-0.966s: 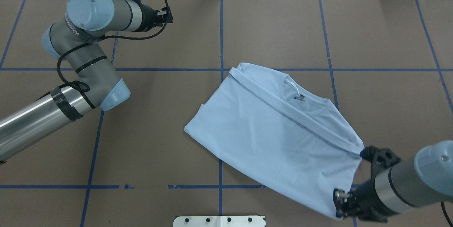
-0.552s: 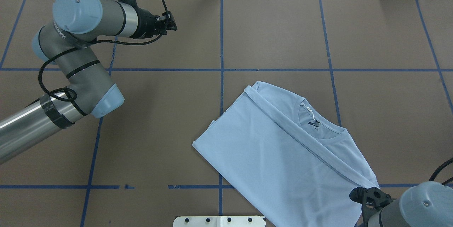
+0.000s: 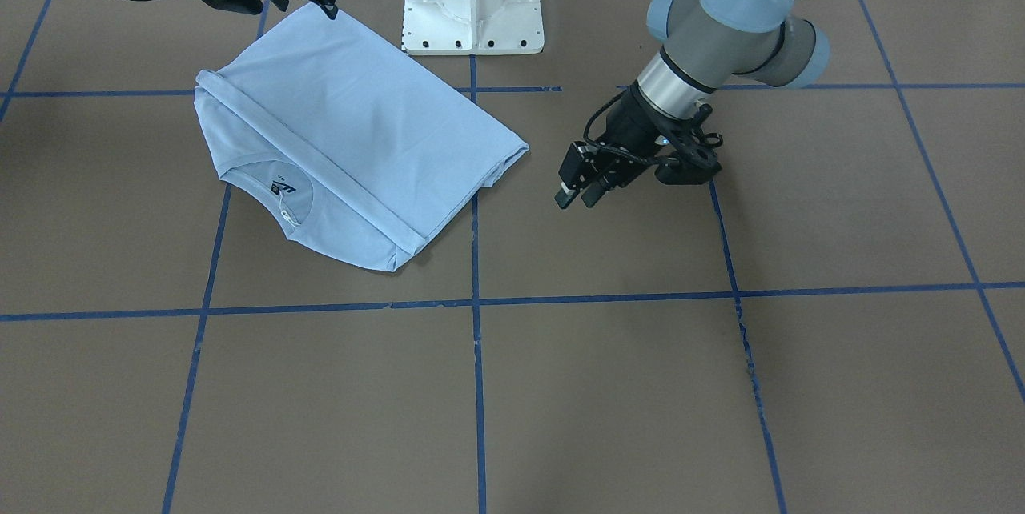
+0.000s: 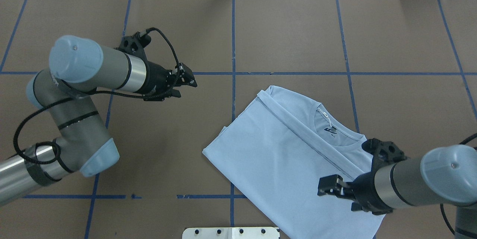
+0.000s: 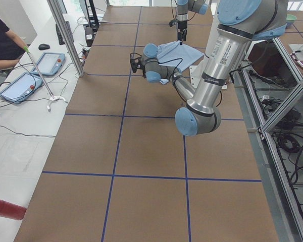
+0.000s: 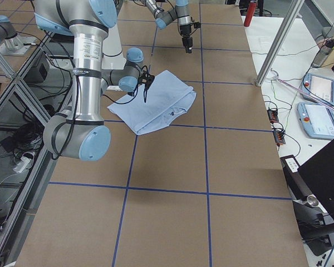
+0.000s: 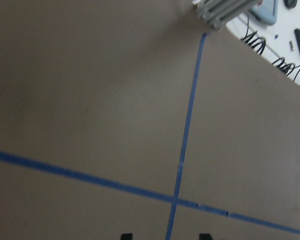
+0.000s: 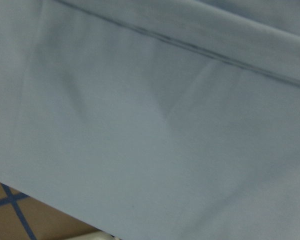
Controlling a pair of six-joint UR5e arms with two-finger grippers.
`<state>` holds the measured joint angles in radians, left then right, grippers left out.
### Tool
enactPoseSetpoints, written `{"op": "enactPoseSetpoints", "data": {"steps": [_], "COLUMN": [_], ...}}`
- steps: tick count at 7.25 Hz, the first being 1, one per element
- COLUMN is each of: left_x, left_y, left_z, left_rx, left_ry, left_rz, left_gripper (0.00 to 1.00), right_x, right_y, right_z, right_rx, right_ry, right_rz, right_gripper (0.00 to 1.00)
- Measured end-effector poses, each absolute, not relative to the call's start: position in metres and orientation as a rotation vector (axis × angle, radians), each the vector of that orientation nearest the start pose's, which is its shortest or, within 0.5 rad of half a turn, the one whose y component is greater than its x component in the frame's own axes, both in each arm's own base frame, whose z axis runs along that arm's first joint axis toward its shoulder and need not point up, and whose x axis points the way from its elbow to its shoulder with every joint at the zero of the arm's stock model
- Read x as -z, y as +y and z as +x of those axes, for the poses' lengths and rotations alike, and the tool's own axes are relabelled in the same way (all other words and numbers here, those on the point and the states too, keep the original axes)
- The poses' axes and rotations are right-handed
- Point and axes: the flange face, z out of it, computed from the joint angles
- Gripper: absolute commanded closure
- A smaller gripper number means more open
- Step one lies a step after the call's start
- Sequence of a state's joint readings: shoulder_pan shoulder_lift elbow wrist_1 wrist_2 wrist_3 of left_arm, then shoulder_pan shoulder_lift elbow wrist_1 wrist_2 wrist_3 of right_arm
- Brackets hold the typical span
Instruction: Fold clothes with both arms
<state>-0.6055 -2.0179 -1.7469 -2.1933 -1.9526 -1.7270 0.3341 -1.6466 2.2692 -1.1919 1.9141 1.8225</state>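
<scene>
At the surface's point(image 4: 298, 26) near edge, right of its middle, the right gripper point(image 4: 323, 188) is spread over the folded T-shirt point(image 4: 283, 149), pinching nothing. Farther off, left of centre, the left gripper point(image 3: 578, 195) hangs spread above bare surface.

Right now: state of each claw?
Left claw: open, holding nothing.
Right claw: open, over the T-shirt, not gripping it.
</scene>
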Motion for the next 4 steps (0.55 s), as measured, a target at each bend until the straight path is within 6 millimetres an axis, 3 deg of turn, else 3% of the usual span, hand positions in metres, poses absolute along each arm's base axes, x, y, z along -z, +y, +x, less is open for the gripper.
{"op": "enactPoseSetpoints", "data": {"steps": [2,4], "left_x": [-0.261,-0.265], "left_y": [-0.384,-0.354], "left_z": [0.5,0.529], "left_rx": [0.421,0.406], "left_ry": [1.216,1.167], "left_rz": [-0.132,-0.178], "left_gripper": [0.24,0.28], "right_x": [-0.335,-0.357], "right_y": [-0.275,-0.291], "right_z": [-0.362,-0.374], "right_rx": [-0.452,-0.483], "right_ry": [-1.003,-0.961], "right_rz": [-0.227,-0.224], "right_gripper": [0.0,0.0]}}
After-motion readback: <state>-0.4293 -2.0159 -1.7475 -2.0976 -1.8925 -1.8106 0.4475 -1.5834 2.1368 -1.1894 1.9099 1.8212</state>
